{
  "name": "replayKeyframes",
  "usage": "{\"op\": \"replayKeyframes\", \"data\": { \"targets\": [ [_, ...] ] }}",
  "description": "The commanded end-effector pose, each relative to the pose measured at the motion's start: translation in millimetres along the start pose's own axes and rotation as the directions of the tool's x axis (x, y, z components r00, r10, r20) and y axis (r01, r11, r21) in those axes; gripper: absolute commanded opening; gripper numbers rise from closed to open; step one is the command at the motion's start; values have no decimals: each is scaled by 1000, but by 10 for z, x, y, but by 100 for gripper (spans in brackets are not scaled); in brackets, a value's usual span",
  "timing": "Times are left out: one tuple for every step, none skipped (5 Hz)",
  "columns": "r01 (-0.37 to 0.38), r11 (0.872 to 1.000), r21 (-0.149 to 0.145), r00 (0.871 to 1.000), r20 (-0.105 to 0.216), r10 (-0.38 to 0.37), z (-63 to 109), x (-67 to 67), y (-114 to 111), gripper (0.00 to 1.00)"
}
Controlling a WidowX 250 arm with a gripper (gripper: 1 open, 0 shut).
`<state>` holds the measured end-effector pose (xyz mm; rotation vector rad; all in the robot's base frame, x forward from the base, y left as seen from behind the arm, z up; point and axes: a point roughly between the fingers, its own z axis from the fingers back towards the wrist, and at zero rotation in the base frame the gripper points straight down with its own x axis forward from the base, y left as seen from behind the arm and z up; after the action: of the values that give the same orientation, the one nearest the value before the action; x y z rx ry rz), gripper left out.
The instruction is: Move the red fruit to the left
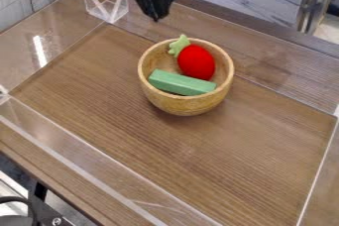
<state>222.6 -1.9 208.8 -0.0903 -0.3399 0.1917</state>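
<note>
Fruit still in the bowl, claw clenched and empty above it

Counter (199, 170) of dark wood grain, walled round by clear plastic panels, lies bare in the foreground; the wooden bowl (185, 99) stands a little past its middle. Inside the bowl the green block (181, 82) lies flat along the near side, and the red fruit (196, 60) leans on it against the far wall, leafy top pointing up and away, so both pieces are cradled by the rim and would not roll. The fruit has not yet gone anywhere to the left, so the task looks barely begun. Farthest back, the claw (155, 14) hangs above and behind the bowl's far rim, well apart from the fruit, its dark fingers pressed together to a point, holding and touching nothing.
</note>
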Motion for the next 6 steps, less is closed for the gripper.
{"op": "replayKeyframes", "data": {
  "targets": [
    [-14,1000,0,999,35,14,48,58,-12,0],
    [-63,998,20,998,31,63,-68,-58,-31,0],
    [-119,992,38,992,38,117,-133,-127,17,0],
    [-180,982,53,982,58,177,-28,-110,94,0],
    [-235,970,61,970,76,231,79,-100,122,0],
    [-172,984,44,983,65,169,108,-42,61,0]
  ]
}}
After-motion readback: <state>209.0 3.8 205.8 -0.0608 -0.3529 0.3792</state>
